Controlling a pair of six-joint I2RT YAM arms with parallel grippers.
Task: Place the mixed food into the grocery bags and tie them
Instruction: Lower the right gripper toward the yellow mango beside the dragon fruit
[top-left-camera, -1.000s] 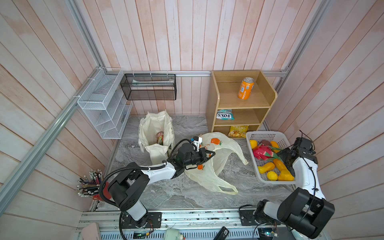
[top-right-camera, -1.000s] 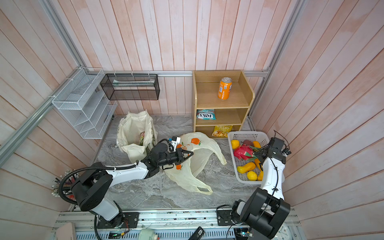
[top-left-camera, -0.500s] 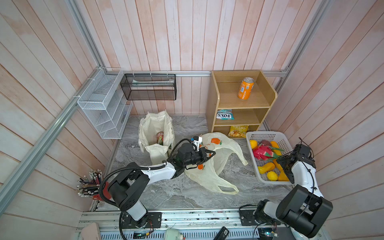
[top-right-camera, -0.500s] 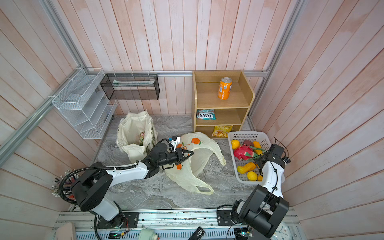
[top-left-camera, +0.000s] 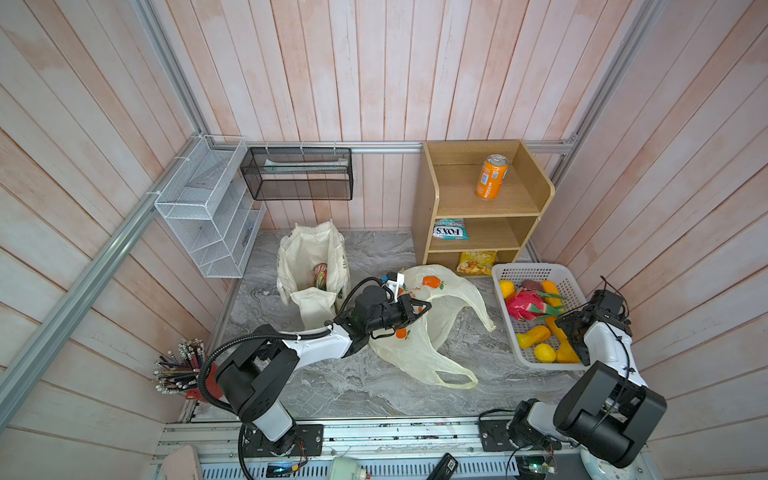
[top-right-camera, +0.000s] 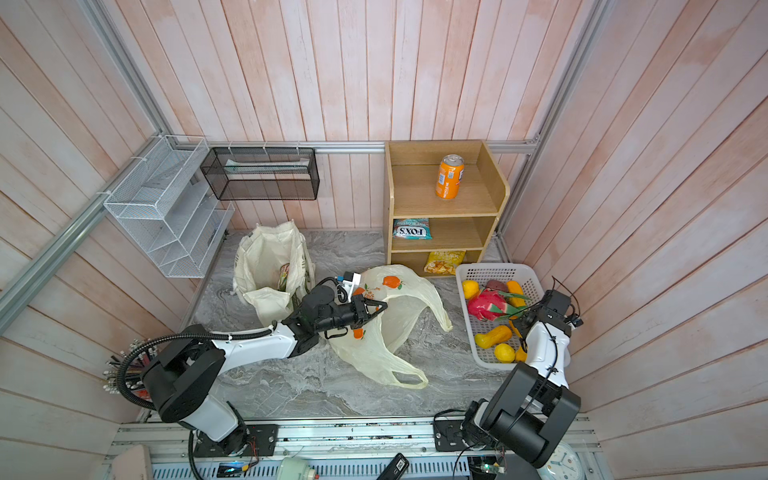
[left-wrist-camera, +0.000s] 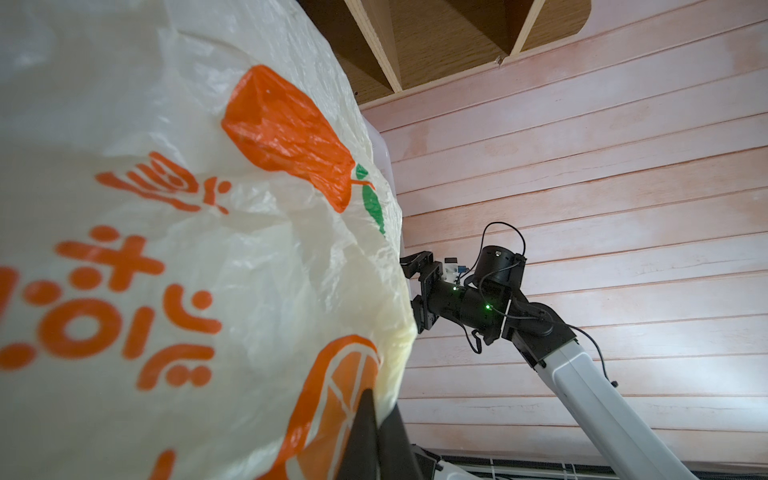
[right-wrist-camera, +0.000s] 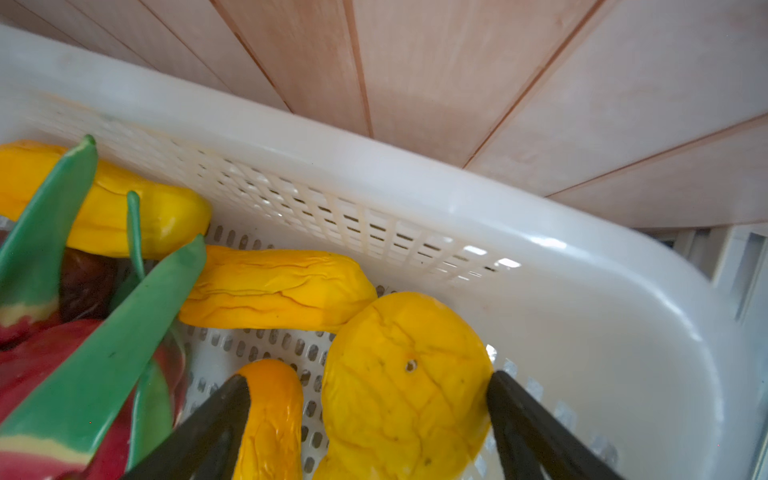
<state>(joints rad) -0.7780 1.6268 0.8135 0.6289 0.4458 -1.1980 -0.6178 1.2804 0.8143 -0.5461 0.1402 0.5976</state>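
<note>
Fingers (right-wrist-camera: 523, 419) of the right gripper (right-wrist-camera: 370, 376) stand apart astride a round yellow fruit (right-wrist-camera: 405, 386) in the basket (right-wrist-camera: 374, 174) at the table's (top-left-camera: 332, 386) 3 o'clock. Likely light, squashy, rollable: take it across its middle. At centre the left gripper (top-left-camera: 422, 308) pinches the bag's (top-left-camera: 453, 303) rim.

One tote (top-left-camera: 299, 257), one carrier (top-left-camera: 453, 299), one basket (top-left-camera: 536, 269).

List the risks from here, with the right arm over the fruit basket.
The right end effector straddles the yellow fruit, one finger beside the neighbouring orange fruit: closing might catch both or squirt one out. The left end effector pinches only the thin rim of the plastic bag; the film may slip or tear, collapsing its mouth.
</note>
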